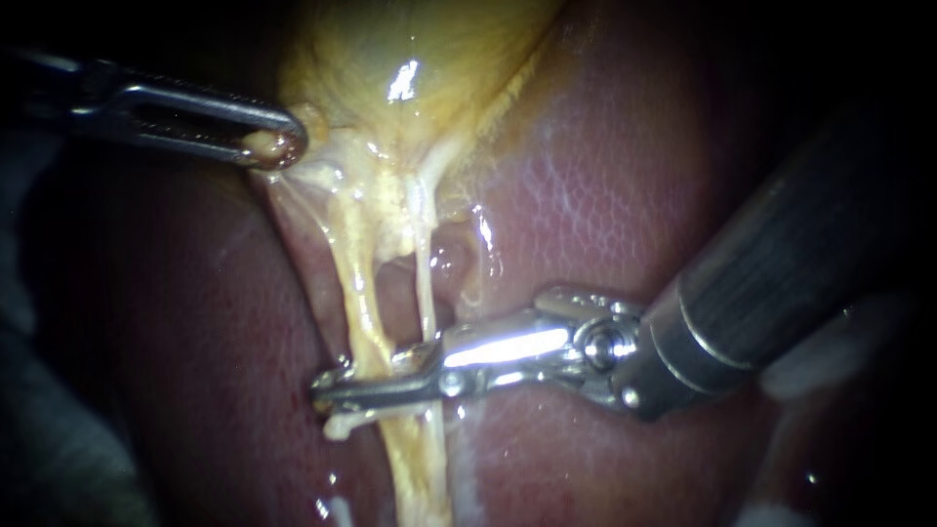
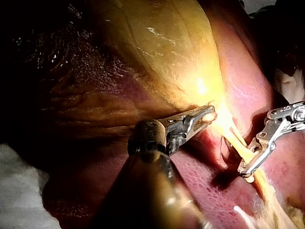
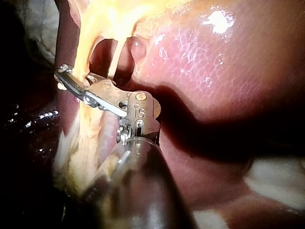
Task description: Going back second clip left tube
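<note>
Left tube (image 1: 359, 293), a pale, glistening yellow strand, runs from the gallbladder (image 1: 410, 59) down across the liver (image 1: 605, 195). My right instrument (image 1: 337, 390) has its slim steel jaws nipped onto it. My left instrument (image 1: 286, 146) pinches gallbladder tissue, holding it taut. Release fully, then withdraw along the shaft so the slippery tube is not dragged.

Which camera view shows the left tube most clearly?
The endoscope view: the left tube runs unhidden from the gallbladder down to the right instrument. The left wrist view shows only a short slanted stretch; in the right wrist view the instrument covers part of it.
</note>
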